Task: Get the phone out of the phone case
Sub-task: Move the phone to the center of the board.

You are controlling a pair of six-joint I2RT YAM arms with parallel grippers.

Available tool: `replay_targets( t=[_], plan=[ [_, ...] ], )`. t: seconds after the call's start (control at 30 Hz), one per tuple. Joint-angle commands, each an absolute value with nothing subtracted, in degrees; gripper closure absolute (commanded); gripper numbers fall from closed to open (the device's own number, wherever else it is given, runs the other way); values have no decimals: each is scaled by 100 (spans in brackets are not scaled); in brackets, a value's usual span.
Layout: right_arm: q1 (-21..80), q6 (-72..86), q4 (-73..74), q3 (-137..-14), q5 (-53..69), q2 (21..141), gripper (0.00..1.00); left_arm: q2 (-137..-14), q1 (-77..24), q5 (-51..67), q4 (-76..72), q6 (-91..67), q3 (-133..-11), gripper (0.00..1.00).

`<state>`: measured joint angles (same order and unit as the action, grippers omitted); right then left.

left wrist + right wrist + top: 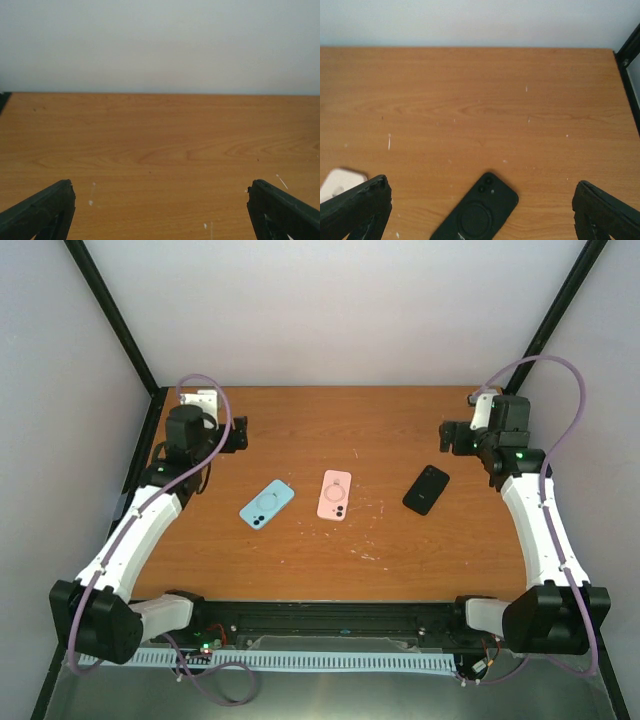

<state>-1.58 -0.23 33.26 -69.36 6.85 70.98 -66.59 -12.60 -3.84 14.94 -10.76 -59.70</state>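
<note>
the black phone case (477,212) lies well below my right gripper (446,437) with its wide-spread jaws, long axis slanted. my left gripper (238,434) (equally wide, empty) is far off.

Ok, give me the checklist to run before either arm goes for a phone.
1. left gripper open and empty: ok.
2. right gripper open and empty: ok.
3. black phone case lying flat, back up, well below the right gripper: ok.
4. blue phone case and pink phone case lying apart, nothing touching them: ok.
5. A phone seated inside each one: cannot tell.
</note>
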Motion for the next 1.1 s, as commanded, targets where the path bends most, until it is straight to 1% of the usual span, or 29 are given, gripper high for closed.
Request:
replay_targets(
  t=[0.0, 0.2, 0.33, 0.47, 0.67, 0.77, 1.07],
  plan=[
    [-157, -855, 3362, -6688, 1028, 7007, 2, -6883, -1585, 261, 1349, -1445, -5985, 4],
    [-157, -1434, 4058, -6840, 1343, 7364, 0, -7310, -2470, 776, 1188, -1731, -5927, 2],
    [-158, -1459, 4436, -7009, 1515, 7713, 0, -7608, -3040, 950, 882, -1957, -5829, 1],
    [-155, -1364, 4725, -7097, 1629, 8051, 0, -7971, -3340, 1224, 484, -2195, -5714, 1],
    [-158, -1366, 4979, -6967, 1494, 8358, 0, -8492, -3500, 1454, -3, -2420, -5704, 1],
    [-158, -1379, 5187, -7007, 1628, 8662, 0, -8636, -3517, 1592, -56, -2544, -5739, 1],
    [-132, -1036, 5441, -7433, 2045, 9894, 0, -8317, -3551, 1770, -314, -2839, -5293, 0]
  ],
)
